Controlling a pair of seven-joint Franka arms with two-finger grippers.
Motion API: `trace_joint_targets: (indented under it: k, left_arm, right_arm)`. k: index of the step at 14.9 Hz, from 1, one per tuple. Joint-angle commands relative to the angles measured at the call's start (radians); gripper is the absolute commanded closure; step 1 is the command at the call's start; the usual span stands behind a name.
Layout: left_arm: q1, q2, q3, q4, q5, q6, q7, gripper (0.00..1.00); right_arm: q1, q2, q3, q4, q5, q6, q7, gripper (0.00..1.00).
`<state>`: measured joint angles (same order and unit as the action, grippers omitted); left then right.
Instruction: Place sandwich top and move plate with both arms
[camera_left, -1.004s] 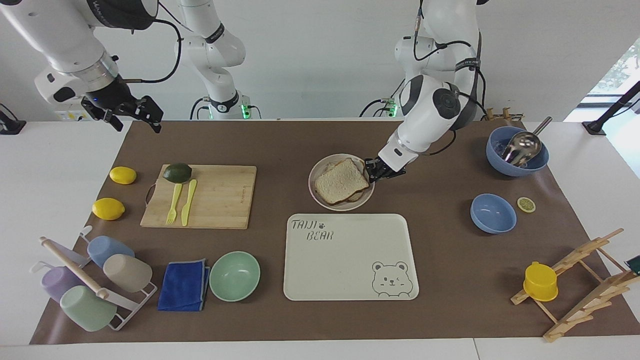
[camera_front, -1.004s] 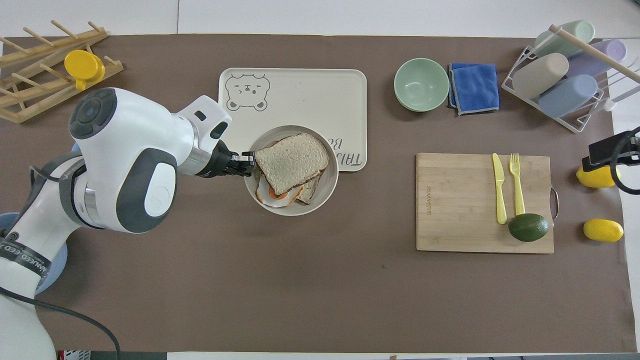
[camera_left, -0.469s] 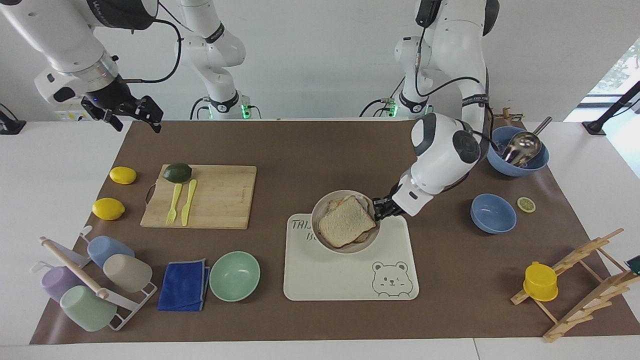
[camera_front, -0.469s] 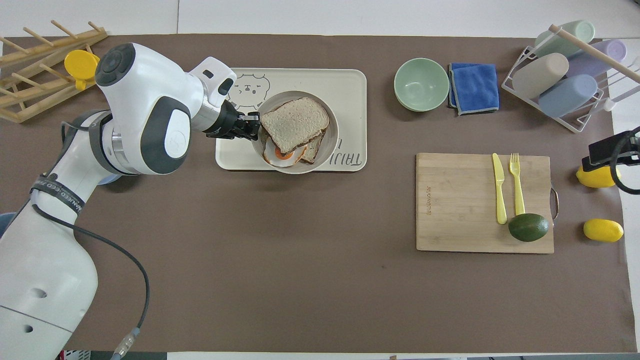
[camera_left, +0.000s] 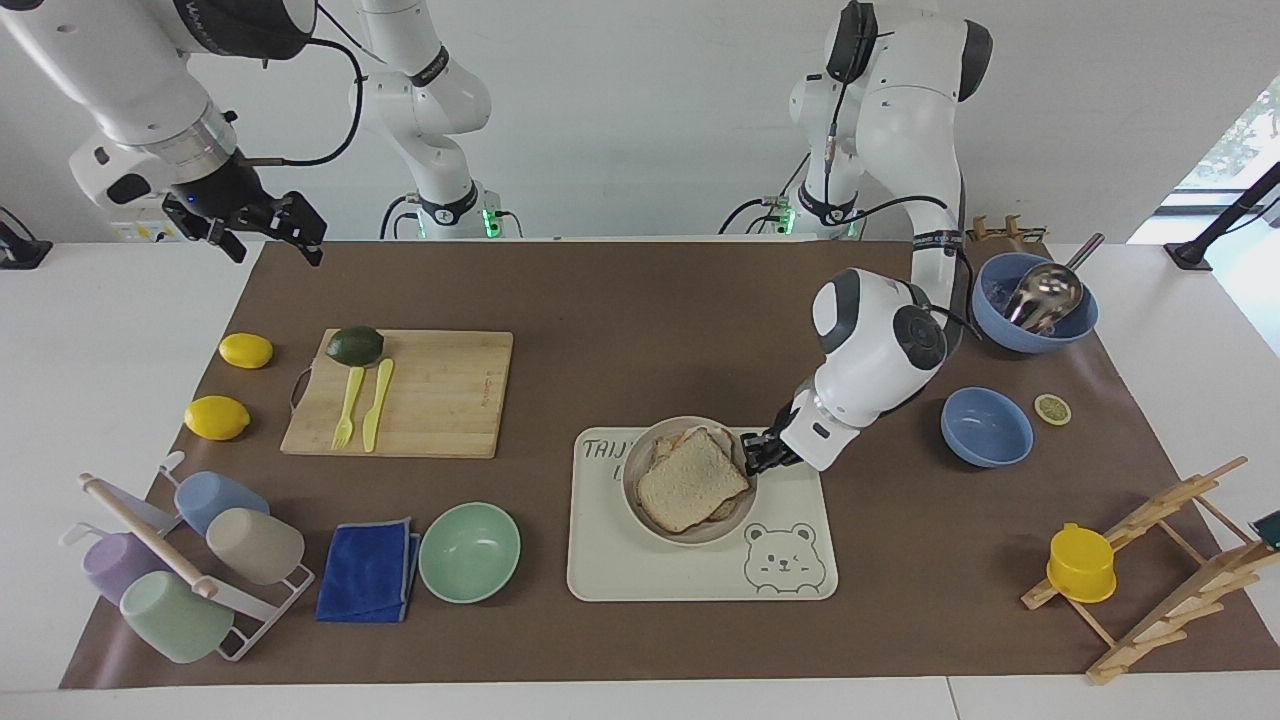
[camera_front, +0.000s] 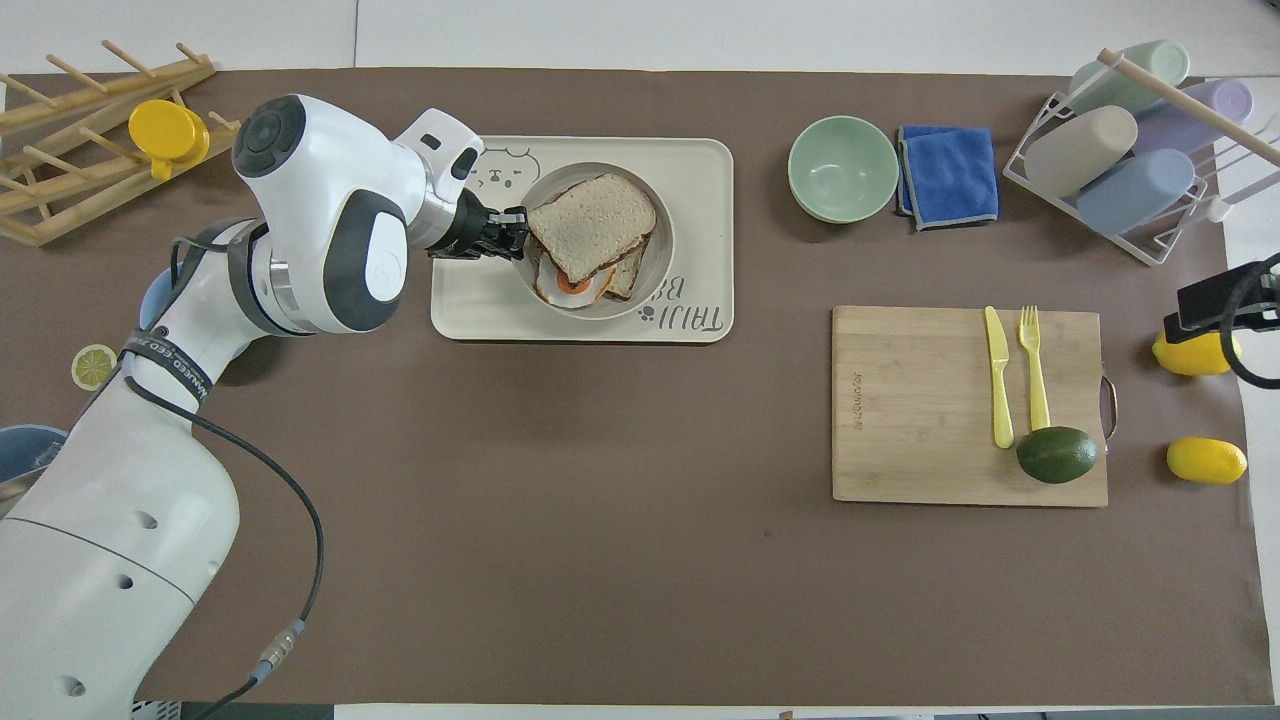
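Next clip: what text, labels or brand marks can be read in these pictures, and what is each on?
"TAIJI BEAR", partly covered by the plate: on the cream tray, by the bear drawing.
Small mark on the cutting board: too small to read.
Lettering on the left arm's band: too small to read.
Nothing else legible.

Facing cam: high, across table, looks toward robots, wide. Overhead cam: high above robots' end, looks forward & steeply down. 2 views, half a turn apart, share brown mat (camera_left: 620, 300) (camera_front: 620, 520) & cream tray (camera_left: 640, 580) (camera_front: 700, 160).
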<state>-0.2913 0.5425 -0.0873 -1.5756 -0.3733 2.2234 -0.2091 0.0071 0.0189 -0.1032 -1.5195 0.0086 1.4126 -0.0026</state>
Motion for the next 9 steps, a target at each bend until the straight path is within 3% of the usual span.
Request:
trace_joint_targets:
  k: [1,4,5,6,9]
  left_arm:
    - [0.004,0.008,0.0,-0.021,-0.01,0.062,0.008,1.0]
    - [0.006,0.007,0.0,-0.032,-0.007,0.071,0.008,1.0]
    - [0.006,0.005,0.0,-0.032,-0.006,0.068,0.011,0.44]
    - [0.006,0.004,0.003,-0.032,-0.004,0.059,0.013,0.0]
    - [0.004,-0.009,0.034,-0.02,-0.004,0.015,0.011,0.0]
  right_arm:
    - [-0.007,-0.013,0.004,-0.01,-0.002,-0.012,-0.02,0.0]
    - [-0.007,-0.013,0.004,-0.01,-0.002,-0.012,-0.02,0.0]
    - [-0.007,-0.013,0.004,-0.01,-0.002,-0.012,-0.022,0.0]
    - [-0.007,-0.013,0.004,-0.01,-0.002,-0.012,-0.022,0.0]
    - [-0.007,-0.013,0.004,-0.01,-0.002,-0.012,-0.02,0.0]
